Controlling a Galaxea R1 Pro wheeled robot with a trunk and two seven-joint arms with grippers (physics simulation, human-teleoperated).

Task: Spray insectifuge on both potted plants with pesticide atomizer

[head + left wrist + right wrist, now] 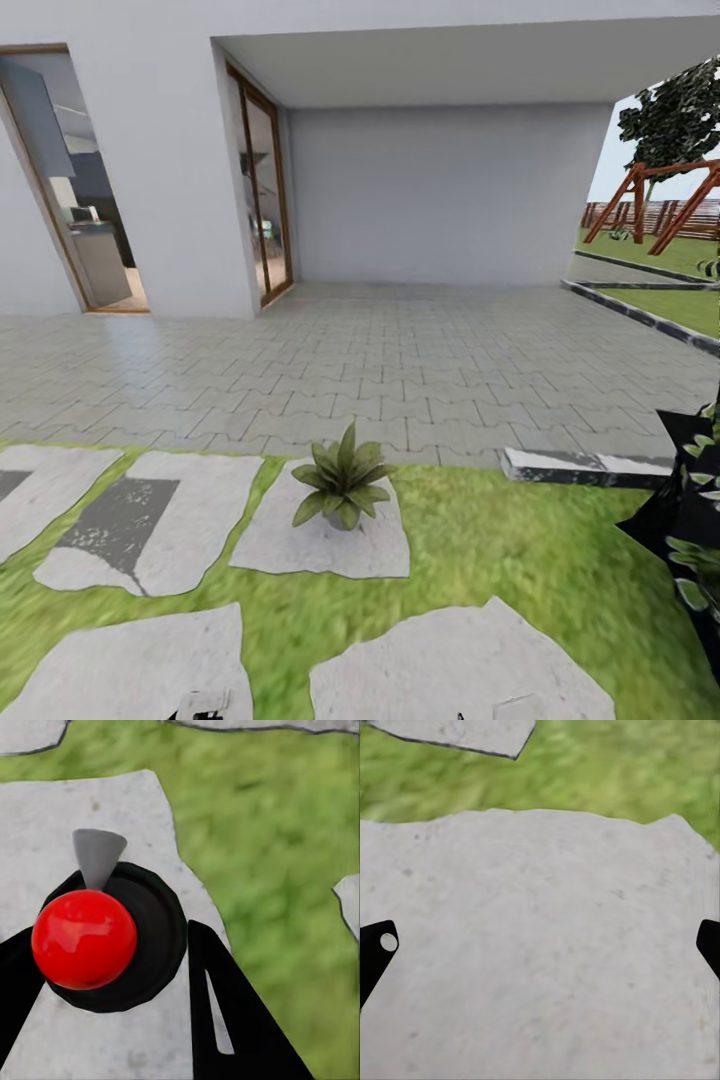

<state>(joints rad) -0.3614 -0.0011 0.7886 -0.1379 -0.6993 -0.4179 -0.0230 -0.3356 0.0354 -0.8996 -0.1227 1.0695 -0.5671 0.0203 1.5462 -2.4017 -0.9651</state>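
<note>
Our left fingers [217,1005] pinch the atomizer [84,939] at the wrist frame's lower left; our right fingers [376,952] spread over a stone [540,945]. One plant [342,482] sits centre frame. We judge spraying comes next: aim the nozzle at it.

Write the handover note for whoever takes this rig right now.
Left hand: shut on the atomizer, seen end-on, red top and grey nozzle, over a stepping stone.
Right hand: open, holding nothing, above a stone slab.
One potted plant sits on a stepping stone straight ahead, by the paving.
Done: atomizer picked up.
Left: find the second plant, spray both.
</note>
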